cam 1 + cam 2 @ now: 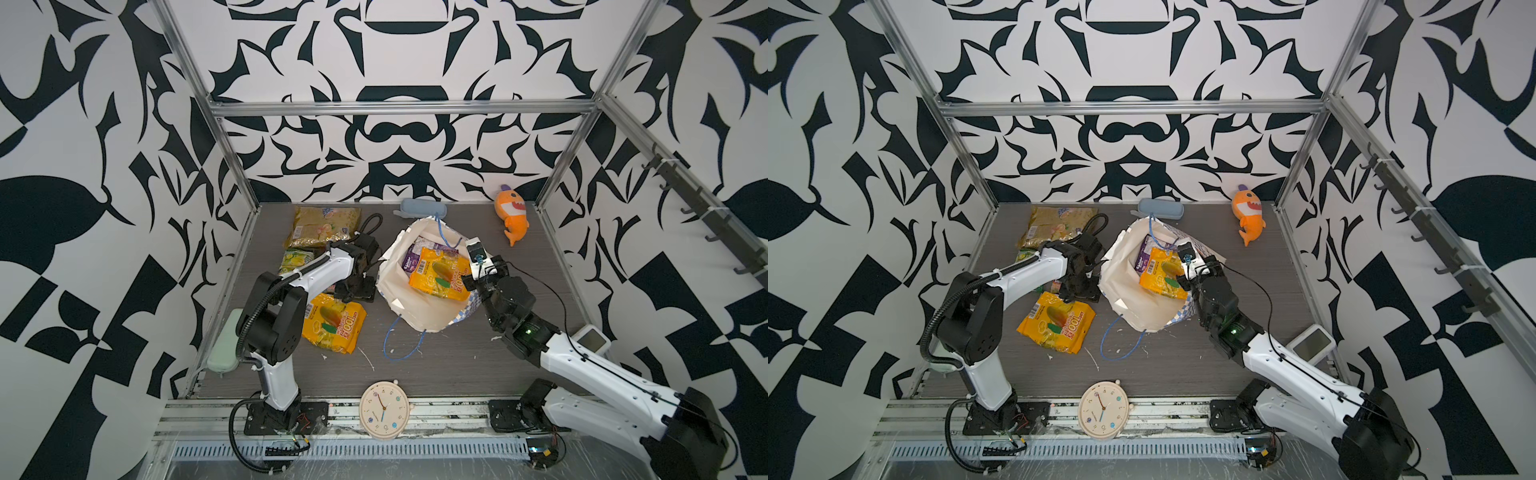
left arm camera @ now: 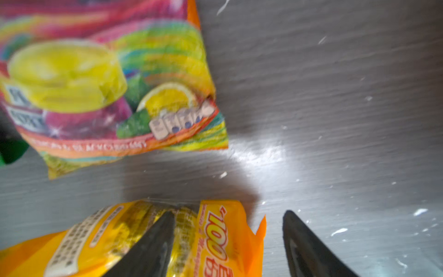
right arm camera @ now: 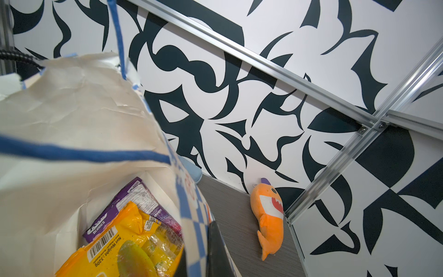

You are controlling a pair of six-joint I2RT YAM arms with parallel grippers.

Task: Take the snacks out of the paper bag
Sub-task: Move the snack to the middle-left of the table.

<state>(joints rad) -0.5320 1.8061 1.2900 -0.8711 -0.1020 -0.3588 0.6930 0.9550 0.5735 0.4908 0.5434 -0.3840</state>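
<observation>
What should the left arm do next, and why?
Probably lift the left gripper, whose jaws are open and empty, and swing it over the paper bag: an orange-yellow packet lies on top inside, and the right gripper pinches its rim.

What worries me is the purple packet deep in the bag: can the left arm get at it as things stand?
Probably not yet. The paper bag is open, its wall pinched by the right tool, but an orange-yellow packet covers most of the purple packet, leaving one end showing.

A plush shark (image 1: 513,216) is lying near the desk's (image 1: 457,365) far corner; a grey-blue pouch (image 1: 422,207) is resting by the back wall; a clock (image 1: 384,410) is sitting in front.
</observation>
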